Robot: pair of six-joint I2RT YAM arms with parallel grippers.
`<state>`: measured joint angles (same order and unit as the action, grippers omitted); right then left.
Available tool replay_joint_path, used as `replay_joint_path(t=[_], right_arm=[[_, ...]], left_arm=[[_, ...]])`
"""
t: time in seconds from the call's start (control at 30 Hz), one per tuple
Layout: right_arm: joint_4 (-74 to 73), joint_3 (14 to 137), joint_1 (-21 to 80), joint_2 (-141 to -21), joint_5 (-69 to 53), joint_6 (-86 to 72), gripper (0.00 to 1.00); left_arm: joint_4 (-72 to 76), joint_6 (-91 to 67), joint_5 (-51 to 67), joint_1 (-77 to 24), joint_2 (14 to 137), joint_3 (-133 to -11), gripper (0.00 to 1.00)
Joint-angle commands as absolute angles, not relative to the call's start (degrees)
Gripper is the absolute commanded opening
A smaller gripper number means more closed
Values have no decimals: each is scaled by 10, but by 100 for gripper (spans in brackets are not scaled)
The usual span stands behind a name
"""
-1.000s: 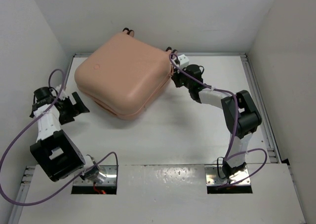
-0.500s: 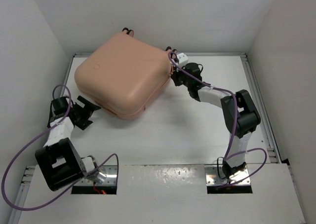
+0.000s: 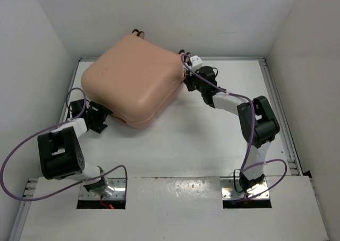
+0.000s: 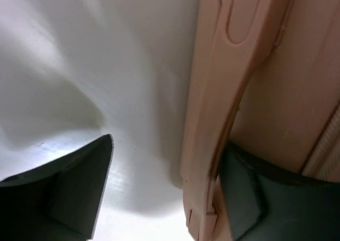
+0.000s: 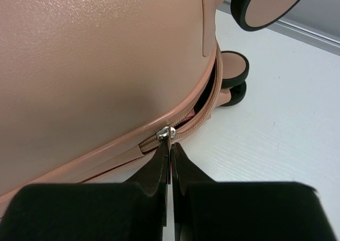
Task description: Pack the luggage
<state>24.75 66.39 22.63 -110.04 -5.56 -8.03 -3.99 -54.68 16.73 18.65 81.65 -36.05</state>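
– Luggage (image 3: pixel 133 79) placement?
– Lid down, far-left on the table (image 3: pixel 212 140), wheels away from the arms.
– Right gripper (image 5: pixel 170 145)?
– Pinched tight on the zipper pull (image 5: pixel 166 133) near the wheels, likely to run the seam closed.
– Left gripper (image 4: pixel 169 145)?
– Spread, straddling the shell's near edge, probably to brace it

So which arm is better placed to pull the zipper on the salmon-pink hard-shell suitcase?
Right. The right gripper is shut on the small silver zipper pull at the seam of the salmon-pink hard-shell suitcase, where a gap shows. The left gripper is open, straddling a ridge on the opposite side.
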Motion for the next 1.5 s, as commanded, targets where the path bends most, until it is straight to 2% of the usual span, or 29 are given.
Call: replay_joint_path(t=[0.0, 0.13, 0.2, 0.23, 0.27, 0.37, 0.63, 0.8, 1.17, 1.3, 1.37, 1.47], right_arm=[[282, 693, 229, -1106, -55, -91, 0], [278, 688, 228, -1100, -55, -85, 0], [277, 685, 220, -1097, -55, -78, 0], [275, 678, 220, -1093, -55, -76, 0], [275, 677, 215, -1092, -53, -71, 0], [276, 664, 203, -1082, -52, -65, 0], [283, 628, 171, -1055, -58, -63, 0], [288, 626, 161, -1055, -62, -54, 0], [297, 693, 130, -1112, -46, -65, 0], [301, 701, 106, -1123, -33, -123, 0], [312, 693, 100, -1125, -27, -169, 0], [317, 690, 97, -1129, -25, -191, 0]], left_arm=[[33, -592, 173, 146, 839, -378, 80], [11, -576, 168, 138, 862, -401, 56], [-22, -537, 173, 138, 877, -429, 35], [-38, -524, 173, 148, 877, -439, 28], [-49, -510, 180, 155, 882, -447, 14], [-110, -449, 180, 186, 889, -480, 0], [-271, -252, 185, 282, 919, -575, 0], [-279, -233, 156, 320, 930, -605, 0], [-294, -186, 77, 320, 983, -686, 0], [-281, -223, 112, 344, 989, -675, 0], [-254, -253, 175, 364, 989, -651, 0], [-242, -260, 211, 364, 999, -638, 0]])
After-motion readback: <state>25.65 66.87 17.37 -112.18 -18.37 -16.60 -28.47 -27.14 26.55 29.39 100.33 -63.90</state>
